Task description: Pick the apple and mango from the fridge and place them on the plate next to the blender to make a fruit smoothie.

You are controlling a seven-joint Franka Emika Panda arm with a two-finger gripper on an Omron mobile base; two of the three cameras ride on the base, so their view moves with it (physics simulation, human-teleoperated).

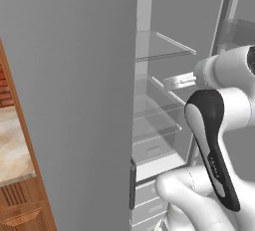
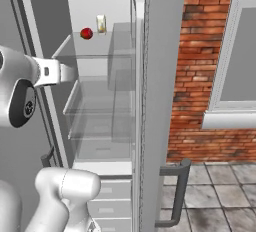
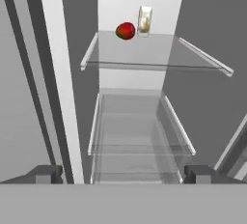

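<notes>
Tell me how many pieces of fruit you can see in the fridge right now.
1: a red fruit at the back of the upper clear shelf, just beside a pale carton. Other fruit may be hidden elsewhere in the fridge.

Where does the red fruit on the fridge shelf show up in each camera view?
Left base view: the red fruit is not in it.
Right base view: upper left, on the top clear shelf.
Hand view: the red fruit sits top centre, at the shelf's back.
Shared landmark: the pale carton just right of it.
</notes>
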